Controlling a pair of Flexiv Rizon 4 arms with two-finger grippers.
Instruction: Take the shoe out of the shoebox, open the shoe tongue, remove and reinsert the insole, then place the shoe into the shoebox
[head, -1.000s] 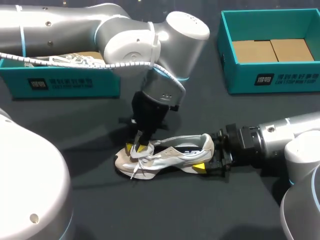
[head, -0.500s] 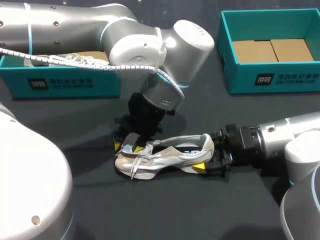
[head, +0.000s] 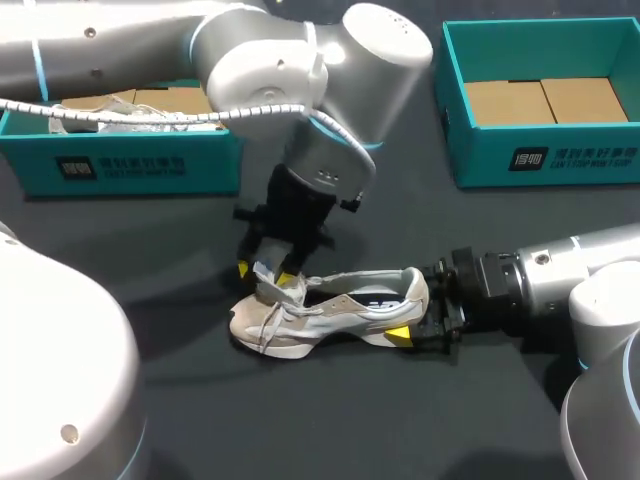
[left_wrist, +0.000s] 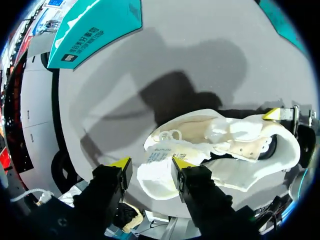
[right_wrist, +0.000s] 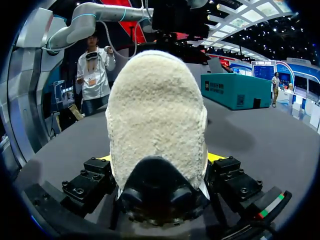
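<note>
A white and beige shoe (head: 335, 312) stands on its sole on the dark table, toe toward my left arm. My left gripper (head: 265, 272) hangs over the forefoot. In the left wrist view that gripper (left_wrist: 151, 164) is open, with the raised tongue (left_wrist: 160, 154) between its yellow tips and a gap on one side. My right gripper (head: 412, 312) comes in level from the right and is shut on the heel. In the right wrist view the fuzzy heel (right_wrist: 155, 115) fills the space between the right gripper's (right_wrist: 160, 161) fingers.
A teal shoebox (head: 130, 168) stands at the back left with another white shoe (head: 120, 118) in it. A second teal box (head: 540, 152) with a cardboard floor stands at the back right. Bare dark table lies in front of the shoe.
My left gripper opened from its pinch on the laces and tongue, dipped, then rose a little. The tongue now stands higher. The right arm and the shoe have not moved.
</note>
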